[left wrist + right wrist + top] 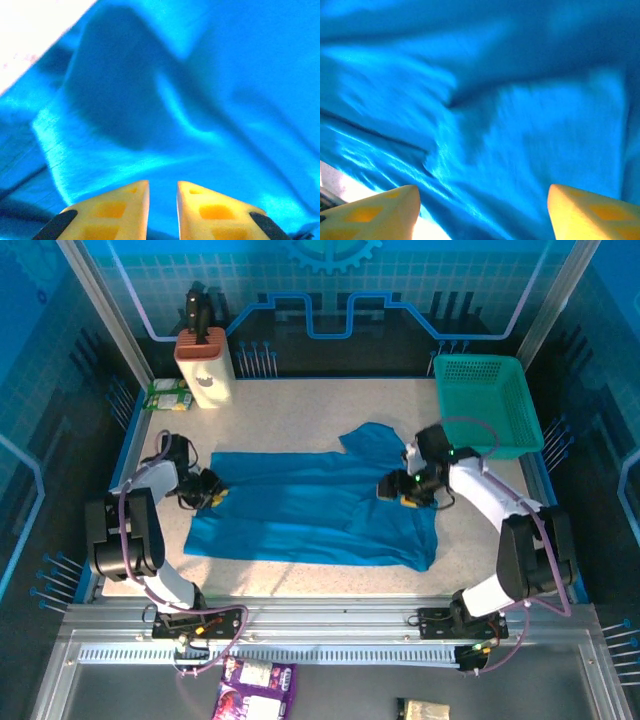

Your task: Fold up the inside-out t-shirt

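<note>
Speckled worktop (300, 410) carries the inside-out t-shirt (300, 515) across its middle. At its left edge my left pincer (207, 490) is narrow, grip uncertain; my right pincer (398, 488) gapes wide over its right part. Grasping step, I judge: next, close and lift.

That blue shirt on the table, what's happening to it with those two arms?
A robot is working on folding a blue t-shirt spread across the table. The left pincer sits at the shirt's left edge with its jaws nearly together; whether it pinches cloth is unclear. The right pincer hangs wide open over the shirt's right part. A green basket stands at the far right corner.
</note>
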You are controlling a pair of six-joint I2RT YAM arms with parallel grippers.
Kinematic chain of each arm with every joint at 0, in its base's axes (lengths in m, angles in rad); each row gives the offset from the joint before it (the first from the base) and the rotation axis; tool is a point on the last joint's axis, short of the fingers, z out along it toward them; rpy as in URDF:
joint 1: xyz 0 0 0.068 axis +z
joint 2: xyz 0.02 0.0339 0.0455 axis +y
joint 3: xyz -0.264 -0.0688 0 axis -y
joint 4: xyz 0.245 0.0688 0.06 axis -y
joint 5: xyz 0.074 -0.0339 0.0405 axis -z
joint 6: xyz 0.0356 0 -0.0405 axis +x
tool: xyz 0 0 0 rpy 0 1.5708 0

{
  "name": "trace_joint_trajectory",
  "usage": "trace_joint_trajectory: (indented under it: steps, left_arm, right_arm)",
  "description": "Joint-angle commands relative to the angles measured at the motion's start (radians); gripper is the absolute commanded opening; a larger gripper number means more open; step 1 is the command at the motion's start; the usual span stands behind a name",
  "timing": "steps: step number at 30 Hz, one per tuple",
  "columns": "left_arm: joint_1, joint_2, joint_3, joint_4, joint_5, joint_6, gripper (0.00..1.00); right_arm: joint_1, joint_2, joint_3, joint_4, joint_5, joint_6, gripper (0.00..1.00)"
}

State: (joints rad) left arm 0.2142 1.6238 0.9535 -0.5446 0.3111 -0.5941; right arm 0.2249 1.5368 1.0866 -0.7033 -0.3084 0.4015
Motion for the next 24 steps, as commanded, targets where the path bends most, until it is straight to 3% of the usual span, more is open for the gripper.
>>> trace_joint_trajectory:
  steps: [1,7,13,24]
  left_arm:
    - [0.008,-0.001,0.069,-0.035,0.014,0.041,0.23]
    - [0.008,-0.015,0.09,-0.037,0.034,0.054,0.26]
    - [0.006,-0.044,0.075,-0.051,0.043,0.061,0.26]
    - [0.007,-0.053,0.08,-0.096,0.01,0.073,0.27]
  right_arm:
    - [-0.026,0.149,0.189,-0.053,0.105,-0.167,0.62]
    - [-0.04,0.479,0.603,-0.119,0.226,-0.325,0.49]
    - [-0.06,0.761,0.972,-0.211,0.277,-0.372,0.4]
    - [-0.077,1.032,1.258,-0.264,0.291,-0.375,0.37]
